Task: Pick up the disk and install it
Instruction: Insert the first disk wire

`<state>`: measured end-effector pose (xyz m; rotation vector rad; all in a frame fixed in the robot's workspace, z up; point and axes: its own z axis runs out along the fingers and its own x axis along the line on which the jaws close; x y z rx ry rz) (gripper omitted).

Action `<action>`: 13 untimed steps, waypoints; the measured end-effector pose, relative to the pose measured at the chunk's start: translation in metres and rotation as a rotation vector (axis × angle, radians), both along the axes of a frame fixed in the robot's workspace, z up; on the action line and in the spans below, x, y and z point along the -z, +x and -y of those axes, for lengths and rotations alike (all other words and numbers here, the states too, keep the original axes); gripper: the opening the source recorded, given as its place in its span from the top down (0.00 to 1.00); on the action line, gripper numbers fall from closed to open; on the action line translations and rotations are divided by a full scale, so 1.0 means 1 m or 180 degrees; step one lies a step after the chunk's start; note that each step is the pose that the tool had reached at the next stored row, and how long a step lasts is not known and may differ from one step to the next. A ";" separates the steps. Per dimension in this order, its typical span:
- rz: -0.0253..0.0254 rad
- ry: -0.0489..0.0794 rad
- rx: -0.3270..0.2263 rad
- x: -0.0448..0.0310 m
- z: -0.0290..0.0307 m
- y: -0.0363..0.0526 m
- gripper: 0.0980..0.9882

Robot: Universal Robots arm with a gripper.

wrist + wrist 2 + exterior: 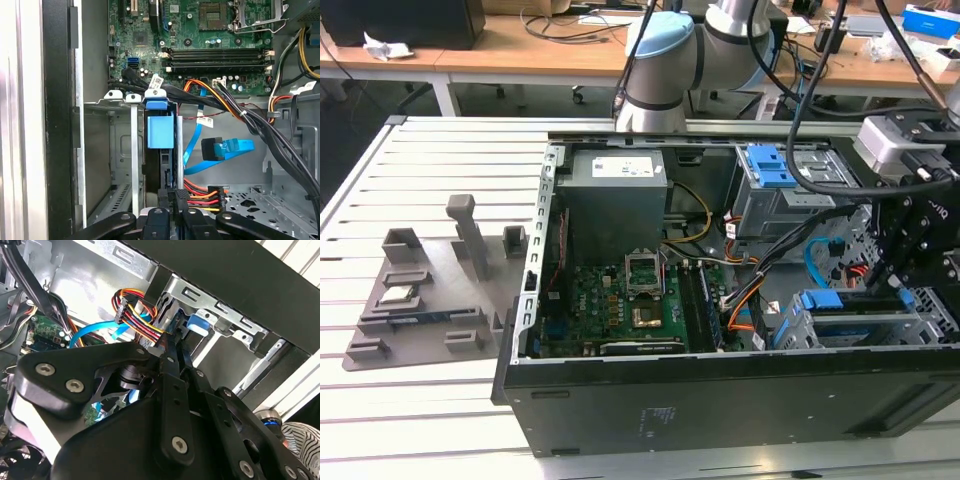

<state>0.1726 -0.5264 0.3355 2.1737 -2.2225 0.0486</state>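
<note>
First wrist view: end effector (172, 212) closed on the disk (161, 132).

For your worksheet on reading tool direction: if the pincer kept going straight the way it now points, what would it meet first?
Most likely the disk with the blue frame, standing in the metal drive cage straight ahead of the pincer. The fingertips sit right at the disk's near edge, though the depth is hard to judge.

I see my gripper (176, 347) reaching to the metal drive cage (220, 315), beside a blue latch (198, 324) and a multicoloured cable bundle (137, 315) at upper centre.
</note>
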 end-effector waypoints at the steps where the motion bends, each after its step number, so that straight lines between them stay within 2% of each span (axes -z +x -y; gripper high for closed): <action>1: 0.0000 -0.0002 0.0000 -0.0002 0.0000 -0.0001 0.91; 2: 0.0000 -0.0005 0.0000 -0.0004 0.0000 -0.0001 0.85; 3: 0.0000 -0.0007 0.0000 -0.0009 0.0001 -0.0001 0.85; 4: 0.0001 -0.0009 0.0000 -0.0024 0.0001 -0.0001 0.77; 5: 0.0001 -0.0009 0.0000 -0.0079 0.0000 -0.0001 0.77; 6: 0.0001 -0.0009 0.0000 -0.0182 0.0000 -0.0002 0.77; 7: 0.0001 -0.0010 -0.0001 -0.0239 0.0000 -0.0002 0.77; 10: 0.0001 -0.0010 -0.0002 -0.0338 -0.0007 -0.0003 0.77; 11: 0.0001 -0.0010 -0.0003 -0.0360 -0.0010 -0.0003 0.79; 13: 0.0001 -0.0009 -0.0003 -0.0399 -0.0016 -0.0003 0.93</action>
